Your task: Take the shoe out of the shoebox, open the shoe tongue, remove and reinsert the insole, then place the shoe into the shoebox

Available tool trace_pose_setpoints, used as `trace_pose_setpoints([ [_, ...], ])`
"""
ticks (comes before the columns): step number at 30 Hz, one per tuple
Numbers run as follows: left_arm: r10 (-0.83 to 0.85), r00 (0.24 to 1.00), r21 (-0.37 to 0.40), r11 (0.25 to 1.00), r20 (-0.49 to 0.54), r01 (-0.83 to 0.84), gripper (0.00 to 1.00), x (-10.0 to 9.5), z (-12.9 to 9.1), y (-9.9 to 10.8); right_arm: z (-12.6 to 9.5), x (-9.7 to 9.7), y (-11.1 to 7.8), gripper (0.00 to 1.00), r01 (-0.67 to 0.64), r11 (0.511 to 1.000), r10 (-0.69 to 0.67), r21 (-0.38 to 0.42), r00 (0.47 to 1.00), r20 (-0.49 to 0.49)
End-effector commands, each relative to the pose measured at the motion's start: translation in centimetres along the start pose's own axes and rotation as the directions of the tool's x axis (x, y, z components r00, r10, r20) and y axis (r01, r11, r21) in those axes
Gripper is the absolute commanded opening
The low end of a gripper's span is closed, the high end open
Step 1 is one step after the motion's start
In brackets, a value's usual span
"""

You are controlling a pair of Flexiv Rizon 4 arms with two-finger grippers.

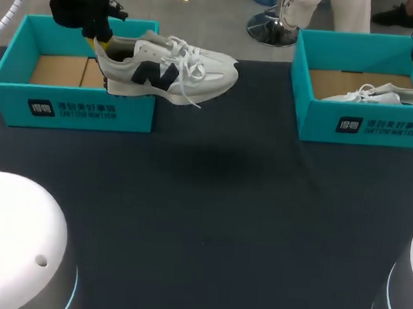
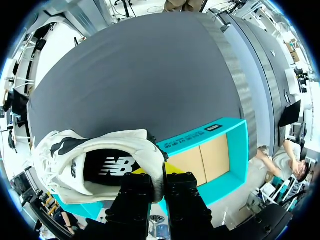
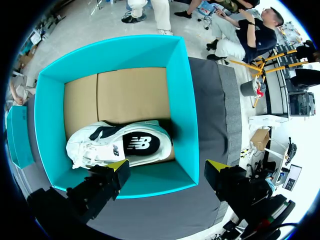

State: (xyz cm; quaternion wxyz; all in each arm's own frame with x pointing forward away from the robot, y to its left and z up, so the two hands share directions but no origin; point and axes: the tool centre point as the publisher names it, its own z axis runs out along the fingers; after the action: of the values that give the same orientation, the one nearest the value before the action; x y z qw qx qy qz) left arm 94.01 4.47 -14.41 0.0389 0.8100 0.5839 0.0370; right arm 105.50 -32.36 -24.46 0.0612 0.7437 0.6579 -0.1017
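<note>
the left gripper [image 2: 154, 171] is clamped on the heel collar of a white sneaker [image 1: 166, 71] with dark side panels, one yellow-tipped finger inside the heel and one outside. the sneaker hangs in the air, roughly level, with its heel over the right end of the left teal shoebox [image 1: 71, 104] and its toe out over the dark table [image 1: 209, 212]. the right gripper [image 3: 167, 167] hovers above the right teal shoebox [image 3: 177, 75], fingers spread wide and touching nothing. a second white sneaker [image 3: 120, 145] lies inside that box on its brown cardboard floor.
</note>
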Motion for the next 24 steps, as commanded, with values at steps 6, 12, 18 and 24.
trace_pose_setpoints([
  [6,0.045,0.999,-0.001,0.999,0.013,-0.045,0.0,-4.7,0.5,-1.3,0.0,0.0,0.2,1.0,-0.001,1.0,0.001,0.004,1.0,0.0],
  [12,0.124,0.992,0.023,0.992,0.013,-0.124,0.0,-11.6,1.3,-2.3,0.0,0.0,0.2,1.0,-0.001,1.0,0.001,0.004,1.0,0.0],
  [18,0.137,0.99,0.037,0.99,0.024,-0.138,0.0,-16.0,1.6,-2.9,0.0,0.0,0.2,1.0,-0.001,1.0,0.001,0.004,1.0,0.0],
  [24,0.118,0.993,0.048,0.992,0.011,-0.119,0.0,-17.9,1.8,-3.5,0.0,0.0,0.2,1.0,-0.001,1.0,0.001,0.004,1.0,0.0],
])
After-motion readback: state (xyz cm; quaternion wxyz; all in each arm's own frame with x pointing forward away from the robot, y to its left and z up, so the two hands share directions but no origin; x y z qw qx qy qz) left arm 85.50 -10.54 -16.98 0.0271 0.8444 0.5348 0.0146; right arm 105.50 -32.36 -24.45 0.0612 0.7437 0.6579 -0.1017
